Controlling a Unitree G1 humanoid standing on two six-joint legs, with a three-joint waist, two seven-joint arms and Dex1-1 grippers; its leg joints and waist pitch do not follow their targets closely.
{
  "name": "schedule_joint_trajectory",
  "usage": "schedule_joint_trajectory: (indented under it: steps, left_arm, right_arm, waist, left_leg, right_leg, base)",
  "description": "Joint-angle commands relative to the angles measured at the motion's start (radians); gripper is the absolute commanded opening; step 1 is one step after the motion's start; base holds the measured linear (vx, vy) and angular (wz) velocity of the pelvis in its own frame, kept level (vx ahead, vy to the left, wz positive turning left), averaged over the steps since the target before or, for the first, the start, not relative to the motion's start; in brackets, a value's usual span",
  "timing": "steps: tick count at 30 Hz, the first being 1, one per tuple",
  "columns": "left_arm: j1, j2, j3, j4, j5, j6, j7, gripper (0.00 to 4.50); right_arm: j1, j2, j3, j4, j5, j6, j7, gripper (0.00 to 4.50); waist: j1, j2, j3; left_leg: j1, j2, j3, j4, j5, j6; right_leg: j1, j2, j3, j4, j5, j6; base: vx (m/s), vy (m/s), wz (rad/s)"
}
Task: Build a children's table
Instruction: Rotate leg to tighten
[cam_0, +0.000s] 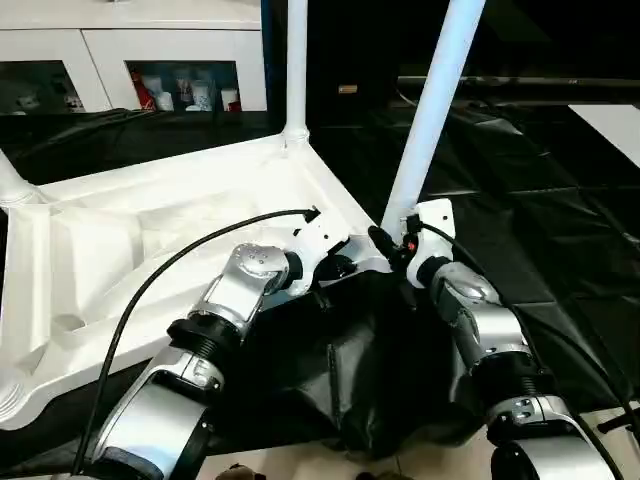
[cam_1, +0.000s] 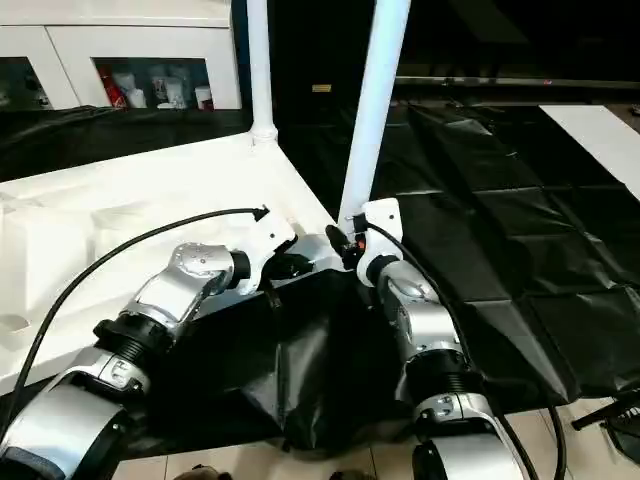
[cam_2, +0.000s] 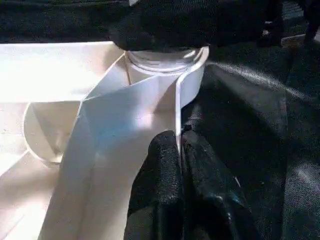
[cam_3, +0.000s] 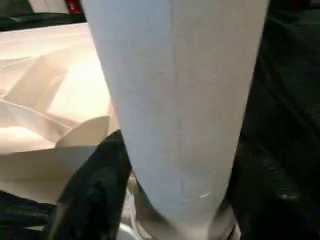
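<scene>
Two grippers work at one near corner of the upturned table top (cam_0: 150, 230), which fills the left of the frame on the black cloth (cam_0: 560, 200). Left gripper (cam_2: 177, 150), clenched on the rim, steadies it; at centre, right gripper (cam_0: 392, 248) clasps the leaning leg (cam_0: 430, 110) near its socket, likely to seat it.

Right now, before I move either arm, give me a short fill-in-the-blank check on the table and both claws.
1. The tabletop lies with its ribbed underside facing ____.
2. The left claw is pinched shut on the tabletop's thin ____.
3. The right claw sits at the foot of a white ____, at the tabletop's near corner.
4. The cloth over the work surface is ____ in colour.

Missing words: up; rim; leg; black
</scene>
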Motion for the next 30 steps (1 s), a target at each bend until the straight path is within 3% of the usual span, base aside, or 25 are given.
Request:
schedule_joint_trajectory:
  steps: [1,5,8,10,14,16,17,21,30]
  left_arm:
    - [-0.007,-0.010,-0.032,-0.008,-0.015,-0.026,-0.061,0.00]
    - [-0.005,0.030,-0.027,0.003,-0.011,-0.045,-0.091,0.00]
    - [-0.006,0.051,-0.022,0.008,-0.010,-0.047,-0.102,0.00]
    - [-0.003,0.067,-0.020,0.004,-0.016,-0.050,-0.135,0.00]
    - [0.007,0.083,-0.032,-0.009,-0.026,-0.070,-0.207,0.00]
    - [0.014,0.092,-0.040,-0.020,-0.035,-0.077,-0.248,0.00]
    - [0.028,0.108,-0.055,-0.045,-0.051,-0.093,-0.319,0.00]
    - [0.053,0.138,-0.074,-0.101,-0.080,-0.077,-0.421,0.00]
    - [0.057,0.153,-0.071,-0.099,-0.076,-0.086,-0.428,0.00]
  right_arm:
    - [0.004,-0.002,0.054,-0.019,0.030,0.058,0.139,3.12]
    - [0.045,-0.101,0.095,-0.113,0.055,0.104,0.324,3.12]
    - [0.085,-0.179,0.114,-0.180,0.073,0.117,0.427,3.12]
    - [0.126,-0.255,0.117,-0.237,0.087,0.120,0.515,3.12]
    - [0.158,-0.314,0.120,-0.284,0.093,0.125,0.594,3.12]
    - [0.169,-0.337,0.123,-0.307,0.096,0.122,0.622,3.12]
    - [0.185,-0.374,0.128,-0.340,0.107,0.119,0.667,3.12]
    - [0.205,-0.441,0.122,-0.386,0.135,0.122,0.749,3.12]
    - [0.215,-0.534,0.161,-0.374,0.073,0.111,0.811,3.12]
  waist:
    - [0.008,0.005,-0.063]
    - [0.013,0.001,-0.071]
    - [0.028,0.000,-0.071]
    - [0.037,0.001,-0.073]
    - [0.042,0.001,-0.071]
    - [0.044,0.006,-0.070]
    - [0.046,0.002,-0.070]
    - [0.052,0.003,-0.073]
    - [0.060,-0.003,-0.072]
  left_leg:
    - [0.011,0.070,-0.042,-0.082,-0.259,0.027]
    - [0.008,0.071,-0.037,-0.076,-0.191,0.061]
    - [0.009,0.071,-0.034,-0.073,-0.157,0.085]
    - [0.010,0.071,-0.033,-0.071,-0.151,0.088]
    - [0.009,0.072,-0.034,-0.072,-0.179,0.080]
    - [0.012,0.073,-0.036,-0.074,-0.193,0.070]
    - [0.011,0.074,-0.037,-0.075,-0.200,0.068]
    - [0.010,0.078,-0.034,-0.073,-0.175,0.082]
    - [0.009,0.074,-0.034,-0.069,-0.161,0.082]
  right_leg:
    - [0.048,-0.093,0.071,-0.087,-0.354,-0.162]
    - [0.056,-0.091,0.072,-0.073,-0.236,-0.196]
    - [0.059,-0.091,0.071,-0.069,-0.195,-0.207]
    - [0.061,-0.092,0.071,-0.070,-0.200,-0.205]
    - [0.060,-0.093,0.068,-0.077,-0.254,-0.200]
    - [0.058,-0.093,0.067,-0.082,-0.292,-0.188]
    - [0.059,-0.093,0.067,-0.083,-0.296,-0.185]
    - [0.058,-0.090,0.068,-0.070,-0.235,-0.204]
    - [0.058,-0.091,0.066,-0.075,-0.276,-0.189]
  base:
    - [0.000,0.000,0.00]
    - [0.000,0.000,0.00]
    - [0.000,0.000,0.00]
    - [0.000,0.000,0.00]
    - [0.000,0.000,0.00]
    - [0.000,0.000,0.00]
    - [0.000,0.000,0.00]
    - [0.000,0.000,0.00]
    - [0.000,0.000,0.00]
